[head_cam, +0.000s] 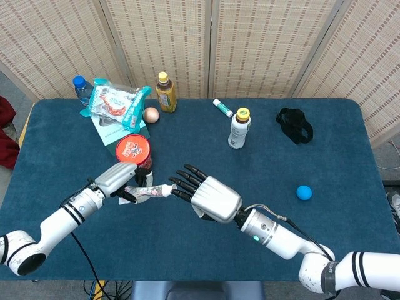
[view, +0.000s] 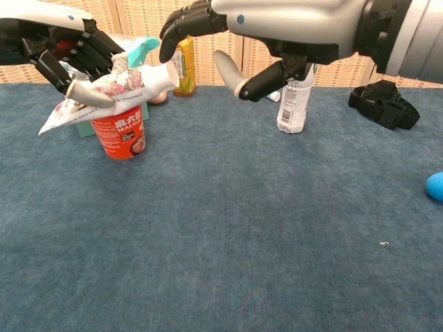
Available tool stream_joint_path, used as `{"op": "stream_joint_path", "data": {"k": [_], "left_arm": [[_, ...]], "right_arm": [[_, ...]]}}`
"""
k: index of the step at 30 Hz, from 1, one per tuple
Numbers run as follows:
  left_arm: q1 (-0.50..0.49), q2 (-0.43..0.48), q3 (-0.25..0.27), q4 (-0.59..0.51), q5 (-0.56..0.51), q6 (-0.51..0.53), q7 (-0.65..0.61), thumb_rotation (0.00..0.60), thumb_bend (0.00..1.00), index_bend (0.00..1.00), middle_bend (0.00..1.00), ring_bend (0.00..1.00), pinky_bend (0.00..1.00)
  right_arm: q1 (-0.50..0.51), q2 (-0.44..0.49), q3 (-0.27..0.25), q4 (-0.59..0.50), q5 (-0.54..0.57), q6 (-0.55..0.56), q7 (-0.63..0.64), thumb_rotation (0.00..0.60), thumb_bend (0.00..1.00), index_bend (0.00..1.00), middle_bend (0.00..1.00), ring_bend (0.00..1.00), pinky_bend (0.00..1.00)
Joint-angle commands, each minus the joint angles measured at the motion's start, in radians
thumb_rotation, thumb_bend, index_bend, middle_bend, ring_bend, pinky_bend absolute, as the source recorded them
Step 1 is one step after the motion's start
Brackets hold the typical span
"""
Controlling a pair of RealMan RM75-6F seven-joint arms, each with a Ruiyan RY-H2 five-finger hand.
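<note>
The left hand [head_cam: 119, 180] grips a soft, light floral tube [view: 114, 88] above the table [head_cam: 262, 169] near the red cup [head_cam: 134, 152]; the right hand [head_cam: 209, 197], fingers spread, seemingly reaches its stiffer cap end; the better hold.

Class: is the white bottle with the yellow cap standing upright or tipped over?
Upright: the white bottle with the yellow cap stands on its base, cap uppermost.
</note>
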Motion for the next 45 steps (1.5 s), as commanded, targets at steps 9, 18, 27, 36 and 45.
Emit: {"op": "stream_joint_path", "data": {"k": [9, 18, 27, 36, 45], "left_arm": [[0.001, 0.003, 0.0, -0.002, 0.002, 0.0, 0.001, 0.6, 0.46, 0.62, 0.68, 0.52, 0.43], [0.0, 0.008, -0.001, -0.005, 0.01, 0.002, -0.005, 0.6, 0.46, 0.62, 0.69, 0.53, 0.43], [0.005, 0.015, 0.001, -0.002, 0.025, 0.007, -0.029, 0.6, 0.46, 0.62, 0.69, 0.53, 0.43], [0.008, 0.023, 0.0, -0.001, 0.045, 0.014, -0.063, 0.6, 0.47, 0.63, 0.7, 0.53, 0.43], [0.01, 0.03, 0.003, 0.002, 0.06, 0.021, -0.085, 0.6, 0.47, 0.63, 0.7, 0.54, 0.43]], "right_arm": [[0.028, -0.021, -0.01, 0.024, 0.051, -0.007, -0.026, 0.458, 0.77, 0.22, 0.1, 0.0, 0.01], [0.043, -0.03, -0.019, 0.043, 0.078, -0.005, -0.038, 0.459, 0.77, 0.22, 0.1, 0.0, 0.01], [0.057, -0.039, -0.029, 0.061, 0.102, -0.005, -0.05, 0.456, 0.77, 0.22, 0.1, 0.0, 0.01], [0.067, -0.046, -0.036, 0.079, 0.126, -0.002, -0.055, 0.458, 0.77, 0.22, 0.1, 0.0, 0.01], [0.075, -0.057, -0.042, 0.104, 0.141, 0.002, -0.045, 0.459, 0.77, 0.22, 0.1, 0.0, 0.01]]}}
